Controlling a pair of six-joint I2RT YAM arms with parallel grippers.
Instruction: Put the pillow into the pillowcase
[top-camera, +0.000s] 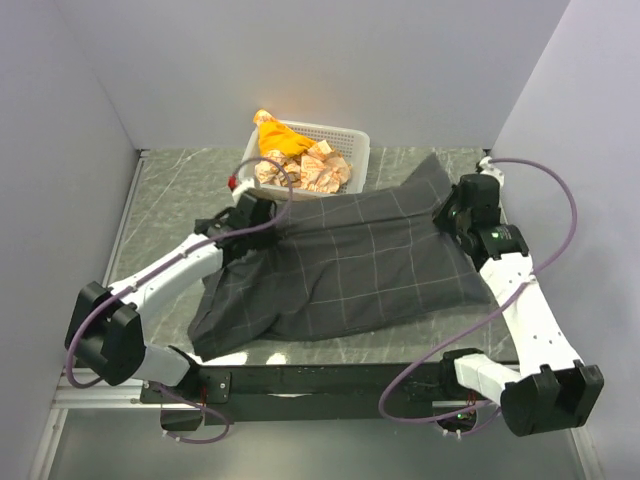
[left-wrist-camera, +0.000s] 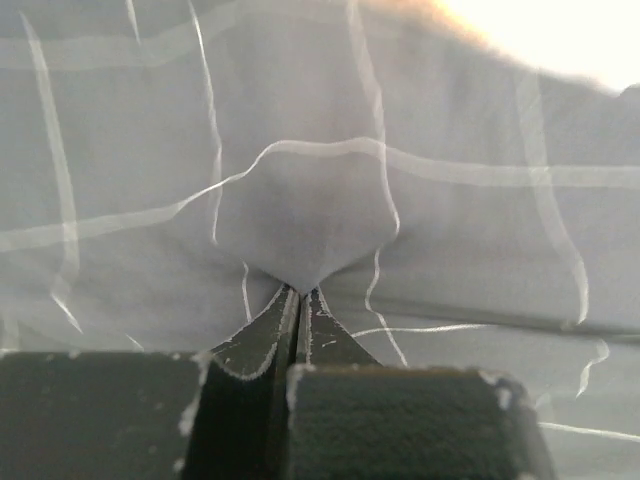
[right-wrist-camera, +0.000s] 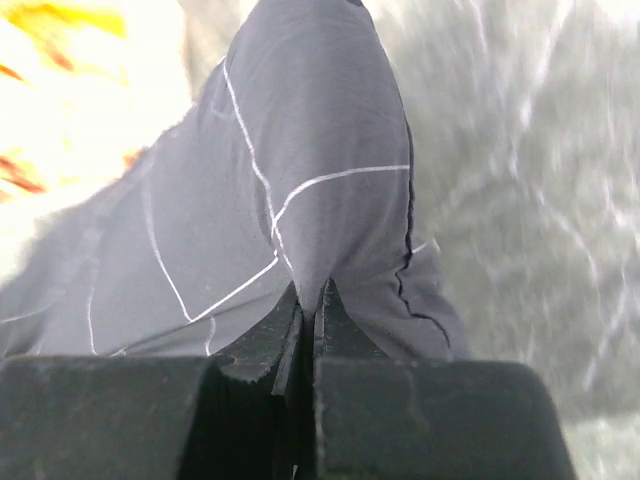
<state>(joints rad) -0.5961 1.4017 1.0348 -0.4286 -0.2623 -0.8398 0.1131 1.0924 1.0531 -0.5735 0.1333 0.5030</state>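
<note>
The dark grey checked pillowcase (top-camera: 345, 265) lies bulging across the middle of the table. The pillow is hidden from every view. My left gripper (top-camera: 262, 212) is at the pillowcase's far left edge, shut on a pinch of its fabric (left-wrist-camera: 300, 215); the cloth rises in a small peak right at the fingertips (left-wrist-camera: 300, 292). My right gripper (top-camera: 452, 216) is at the far right corner of the pillowcase (right-wrist-camera: 320, 160), shut on a fold of it, which stands up from the jaws over the marbled table.
A white basket (top-camera: 355, 140) with orange and yellow crumpled items stands at the back of the table, just beyond the pillowcase. Grey walls close in the left, back and right. The dark marbled tabletop (top-camera: 170, 200) shows around the cloth.
</note>
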